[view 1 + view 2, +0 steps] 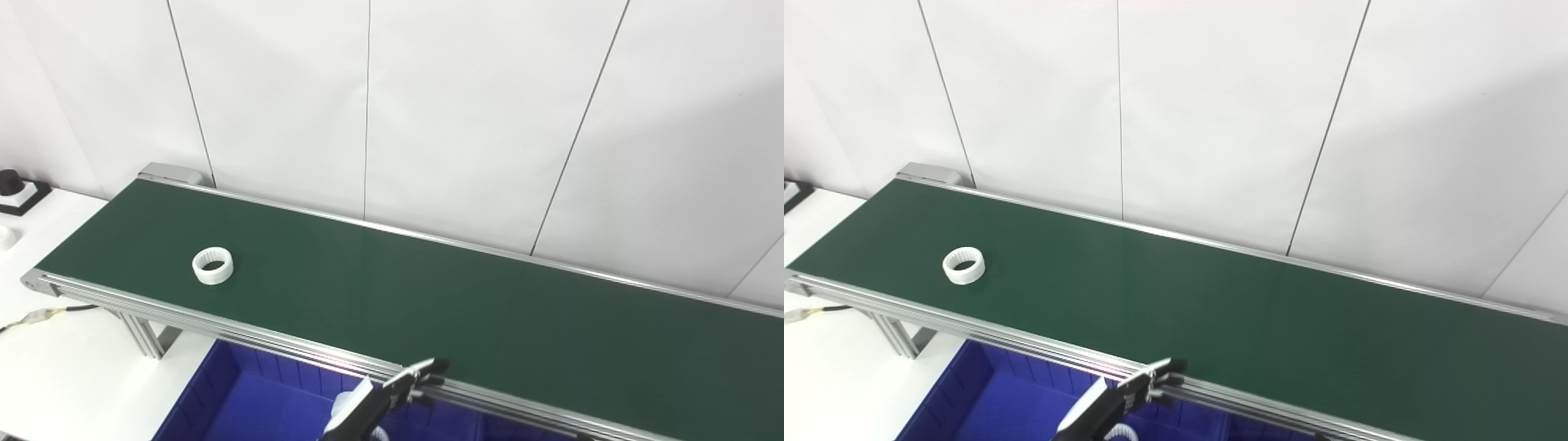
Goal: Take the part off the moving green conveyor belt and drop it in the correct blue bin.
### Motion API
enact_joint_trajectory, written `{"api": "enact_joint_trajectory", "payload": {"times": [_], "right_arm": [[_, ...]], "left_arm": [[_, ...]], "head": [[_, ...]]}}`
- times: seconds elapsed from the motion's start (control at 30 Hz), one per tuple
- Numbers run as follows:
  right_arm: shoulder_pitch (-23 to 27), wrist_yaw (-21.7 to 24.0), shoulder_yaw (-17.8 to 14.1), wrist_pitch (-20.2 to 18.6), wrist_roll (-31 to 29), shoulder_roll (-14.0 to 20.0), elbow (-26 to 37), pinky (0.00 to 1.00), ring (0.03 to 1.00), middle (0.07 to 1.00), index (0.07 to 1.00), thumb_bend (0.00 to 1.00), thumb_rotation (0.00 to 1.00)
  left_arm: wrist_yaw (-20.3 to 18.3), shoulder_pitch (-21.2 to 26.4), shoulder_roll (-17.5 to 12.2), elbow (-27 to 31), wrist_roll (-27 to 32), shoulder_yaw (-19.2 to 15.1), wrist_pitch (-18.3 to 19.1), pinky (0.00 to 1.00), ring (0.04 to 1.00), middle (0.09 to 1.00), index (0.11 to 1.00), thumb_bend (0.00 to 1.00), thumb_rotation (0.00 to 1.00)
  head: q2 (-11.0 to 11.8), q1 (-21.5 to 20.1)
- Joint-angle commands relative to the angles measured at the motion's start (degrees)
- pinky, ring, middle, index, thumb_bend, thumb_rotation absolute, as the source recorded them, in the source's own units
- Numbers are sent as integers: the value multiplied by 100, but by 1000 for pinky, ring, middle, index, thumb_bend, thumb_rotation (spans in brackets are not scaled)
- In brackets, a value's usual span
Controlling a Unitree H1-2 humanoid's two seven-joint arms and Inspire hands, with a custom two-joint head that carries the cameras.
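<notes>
So far the ring on the belt has not been picked: the white ring part (pixel 212 266) lies untouched on the green conveyor belt (pixel 429 294), well apart from the one visible hand (pixel 392 395). That hand's fingers (pixel 429 370) are seen holding nothing, though their spread cannot be told; grasping and dropping into the blue bin (pixel 245 398) remain.

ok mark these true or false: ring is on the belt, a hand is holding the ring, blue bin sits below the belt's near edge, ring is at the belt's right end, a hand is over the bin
1. The white ring lies on the green belt: true.
2. A hand holds the ring: false. The only hand visible, the left hand, is far from it, with nothing seen in its fingers.
3. The blue bin sits below the belt's near edge: true.
4. The ring is at the belt's right end: false, it is near the left end.
5. A hand is over the bin: true.
</notes>
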State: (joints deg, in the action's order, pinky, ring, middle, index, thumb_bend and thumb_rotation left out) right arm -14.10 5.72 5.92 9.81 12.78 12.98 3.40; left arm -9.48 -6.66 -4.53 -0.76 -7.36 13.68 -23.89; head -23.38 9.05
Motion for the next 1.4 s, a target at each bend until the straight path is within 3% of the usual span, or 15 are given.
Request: {"api": "enact_joint_trajectory", "payload": {"times": [0.0, 0.33, 0.47, 0.67, 0.83, 1.17, 1.37], "right_arm": [[84, -83, -21, 326, -14, -18, 130, 761, 843, 883, 911, 711, 233], [157, -68, -31, 230, -34, -47, 116, 772, 852, 884, 905, 720, 221], [184, -83, -31, 207, -1, -61, 96, 761, 851, 884, 905, 723, 217], [209, -113, -30, 293, -1, -82, 35, 752, 848, 883, 905, 720, 202], [217, -120, -34, 341, -1, -88, -2, 749, 846, 885, 903, 714, 193], [263, -112, -29, 357, -20, -92, -69, 755, 843, 881, 904, 719, 194], [291, -132, -17, 390, 36, -84, -120, 745, 836, 878, 898, 724, 191]], "left_arm": [[52, 181, 13, 371, 41, -87, 21, 741, 880, 924, 906, 914, 294], [244, 776, -25, 667, -614, -465, 332, 832, 918, 949, 926, 866, 431], [369, 977, -14, 636, -861, -594, 420, 864, 936, 957, 936, 820, 421], [580, 1380, -54, 465, -1359, -797, 995, 891, 942, 966, 950, 792, 430], [799, 1683, -134, 235, -1756, -907, 1314, 905, 948, 971, 955, 774, 457], [1552, 2243, -503, -744, -2685, -882, 1390, 900, 979, 977, 957, 776, 533], [2058, 2519, -675, -1306, -3241, -840, 1682, 853, 925, 975, 966, 778, 477]], "head": [[-6, -2], [7, -22], [36, -17], [47, -12], [60, 0], [82, -11], [94, -9]]}}
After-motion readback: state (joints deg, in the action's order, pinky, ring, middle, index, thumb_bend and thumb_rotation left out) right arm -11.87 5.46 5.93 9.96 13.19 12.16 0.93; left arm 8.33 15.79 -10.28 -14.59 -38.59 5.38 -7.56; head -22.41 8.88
